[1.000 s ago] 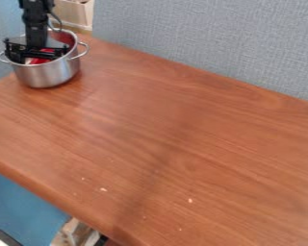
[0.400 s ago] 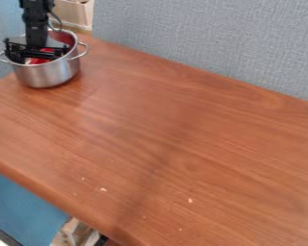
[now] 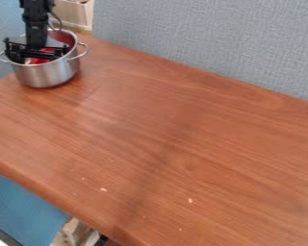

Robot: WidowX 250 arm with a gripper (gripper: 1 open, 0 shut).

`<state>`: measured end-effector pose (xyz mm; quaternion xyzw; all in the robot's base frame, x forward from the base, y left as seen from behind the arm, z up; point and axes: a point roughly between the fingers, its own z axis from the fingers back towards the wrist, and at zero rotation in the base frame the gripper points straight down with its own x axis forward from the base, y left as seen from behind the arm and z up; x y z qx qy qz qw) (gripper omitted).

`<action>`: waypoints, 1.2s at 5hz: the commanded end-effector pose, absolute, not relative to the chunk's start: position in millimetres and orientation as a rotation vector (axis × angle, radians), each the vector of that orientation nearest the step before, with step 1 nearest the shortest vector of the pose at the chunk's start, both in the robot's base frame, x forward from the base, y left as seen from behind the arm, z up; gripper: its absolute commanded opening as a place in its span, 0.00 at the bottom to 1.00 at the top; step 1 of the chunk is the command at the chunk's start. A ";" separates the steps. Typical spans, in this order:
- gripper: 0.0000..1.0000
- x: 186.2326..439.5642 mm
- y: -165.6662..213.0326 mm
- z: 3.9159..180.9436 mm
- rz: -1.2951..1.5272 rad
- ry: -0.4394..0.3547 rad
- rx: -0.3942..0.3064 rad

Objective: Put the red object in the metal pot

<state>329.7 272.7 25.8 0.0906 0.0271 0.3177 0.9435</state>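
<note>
The open hand (image 3: 36, 52) reaches down into the metal pot (image 3: 43, 70) near the table's (image 3: 169, 135) corner, with the red object (image 3: 41, 60) inside the pot.

We see an evenly bright scene, the colours clear though a little soft. A pale, diffuse sheen lies on the wooden table (image 3: 183, 144) toward its far left part, and a faint, soft-edged shadow band runs across its middle to the near side. Small highlights glint on the metal pot (image 3: 47, 73). Fine detail inside it blurs into dark patches at this coarse resolution. We cannot tell where the light comes from.
</note>
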 end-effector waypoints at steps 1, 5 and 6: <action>1.00 324.3 280.0 25.8 0.676 0.058 0.177; 1.00 320.8 284.0 25.9 0.690 0.077 0.170; 1.00 319.6 285.1 26.3 0.694 0.082 0.169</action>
